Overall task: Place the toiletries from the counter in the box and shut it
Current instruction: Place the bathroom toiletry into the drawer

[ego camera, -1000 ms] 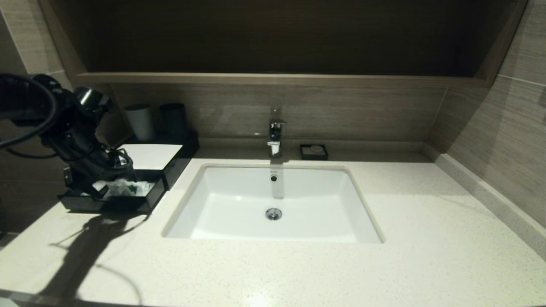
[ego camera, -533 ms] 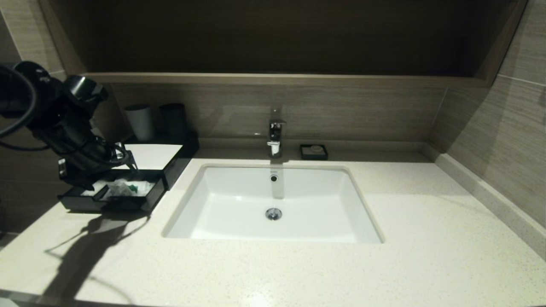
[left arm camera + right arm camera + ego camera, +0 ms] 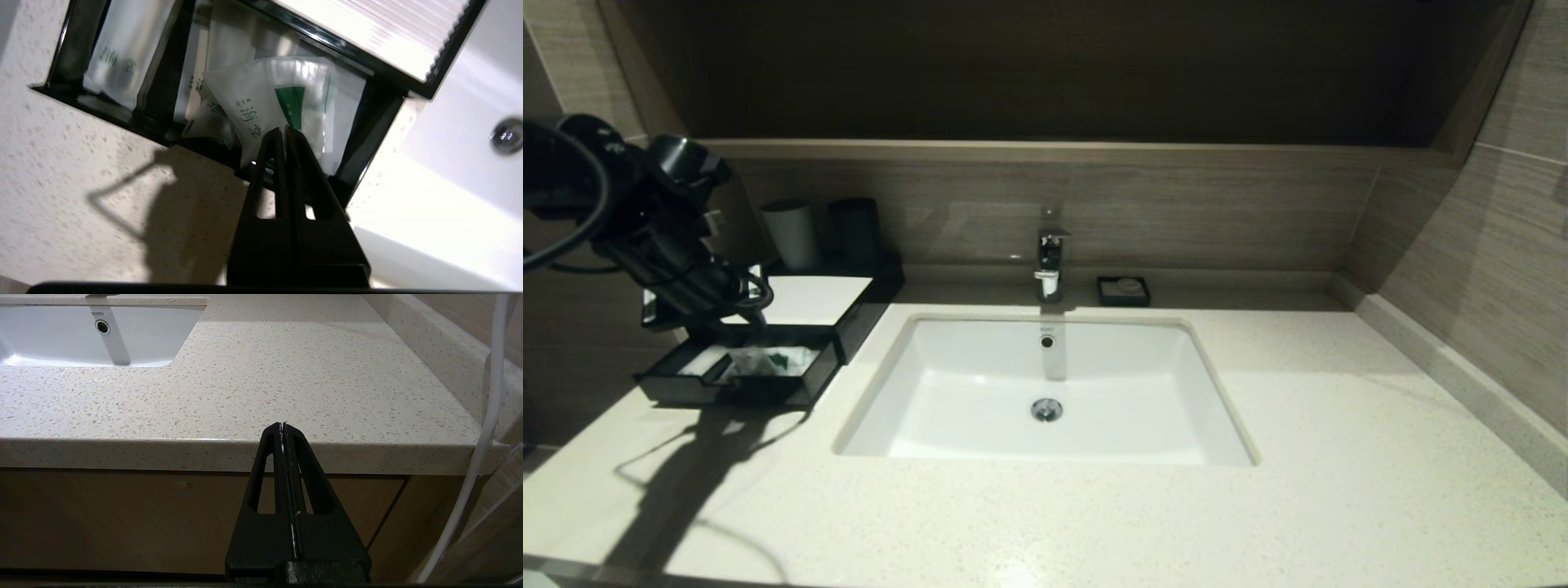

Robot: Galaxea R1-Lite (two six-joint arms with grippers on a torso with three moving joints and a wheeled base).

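Left gripper (image 3: 284,130) hovers with fingers pressed together, empty; just beyond the tips a packet (image 3: 282,106) sits limp and slippery in the drawer (image 3: 367,122); push its front.

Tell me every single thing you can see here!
counter: one, cream speckled, all across.
sink: one, white, middle.
tap: one, silver, behind sink.
soap dish: one, black, right of tap.
cups: two, one pale, one dark, back left.
box: one, black with white top, left, drawer open.
toiletries: several frosted packets, green labels, in drawer.
left gripper: black, shut, above drawer.
right gripper: black, shut, parked by counter edge.
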